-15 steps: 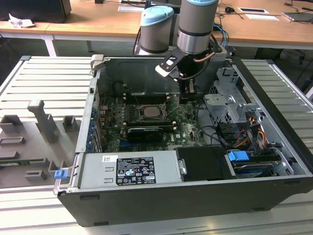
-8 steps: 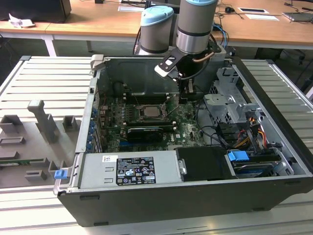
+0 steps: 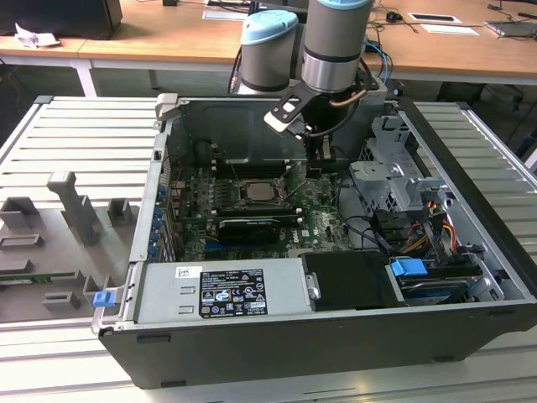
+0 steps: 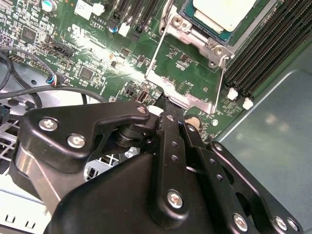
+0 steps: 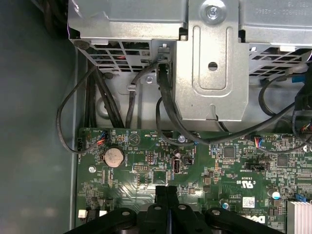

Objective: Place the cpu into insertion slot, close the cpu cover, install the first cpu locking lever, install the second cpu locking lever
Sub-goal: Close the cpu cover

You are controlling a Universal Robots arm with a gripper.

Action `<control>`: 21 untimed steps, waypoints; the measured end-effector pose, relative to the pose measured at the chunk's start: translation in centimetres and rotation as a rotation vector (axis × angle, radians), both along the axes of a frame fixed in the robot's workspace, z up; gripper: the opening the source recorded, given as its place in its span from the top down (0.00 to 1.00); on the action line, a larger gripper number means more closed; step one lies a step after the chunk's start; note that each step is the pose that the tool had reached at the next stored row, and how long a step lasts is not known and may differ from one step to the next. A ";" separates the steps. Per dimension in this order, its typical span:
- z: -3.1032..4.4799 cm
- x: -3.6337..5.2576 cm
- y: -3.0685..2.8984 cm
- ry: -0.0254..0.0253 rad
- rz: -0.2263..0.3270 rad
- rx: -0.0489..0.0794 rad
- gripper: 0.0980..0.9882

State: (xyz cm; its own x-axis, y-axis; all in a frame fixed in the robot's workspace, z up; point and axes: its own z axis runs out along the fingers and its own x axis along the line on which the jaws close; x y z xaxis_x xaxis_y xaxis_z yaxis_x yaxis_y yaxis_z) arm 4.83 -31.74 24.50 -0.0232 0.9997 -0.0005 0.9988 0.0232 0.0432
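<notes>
Silver-grey cpu cover (image 4: pixel 178 91) open beside cpu (image 4: pixel 224 14) seated in insertion slot (image 4: pixel 187 30); gripper (image 4: pixel 165 102) pinched together at cover's edge, black cables (image 5: pixel 168 112) near, drive cage (image 5: pixel 209 58) at exterior view's right.

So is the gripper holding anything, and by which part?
Cannot tell. Gripper jaws shut at the free edge of the cpu cover, pinching or only touching.

Green printed circuit board (image 5: pixel 146 165) lies flat, carrying a round silver coin cell battery (image 5: pixel 112 157). Black cables (image 5: pixel 168 112) loop from the board's edge into a silver sheet-metal drive cage (image 5: pixel 212 73) just beside it. Grey case wall (image 5: pixel 34 122) borders the board. Black gripper (image 5: pixel 166 189): fingers (image 5: pixel 160 193) pressed together, no gap, tips over the board. Pale finned heat sink (image 5: pixel 299 217) stands on the board, well apart from the battery.
</notes>
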 end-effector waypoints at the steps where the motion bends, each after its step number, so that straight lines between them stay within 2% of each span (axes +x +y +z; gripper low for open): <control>1: 0.00 -0.02 0.00 0.0000 0.000 0.000 0.99; 15: -0.05 -0.41 0.00 0.0000 0.000 0.000 0.99; 21: -0.05 -1.09 0.00 0.0001 0.000 0.000 0.99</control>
State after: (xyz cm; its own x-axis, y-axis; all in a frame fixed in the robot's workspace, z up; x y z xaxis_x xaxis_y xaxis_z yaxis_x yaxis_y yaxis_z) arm 3.73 -31.74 24.44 -0.0231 0.9997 -0.0006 0.9988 0.0231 0.0432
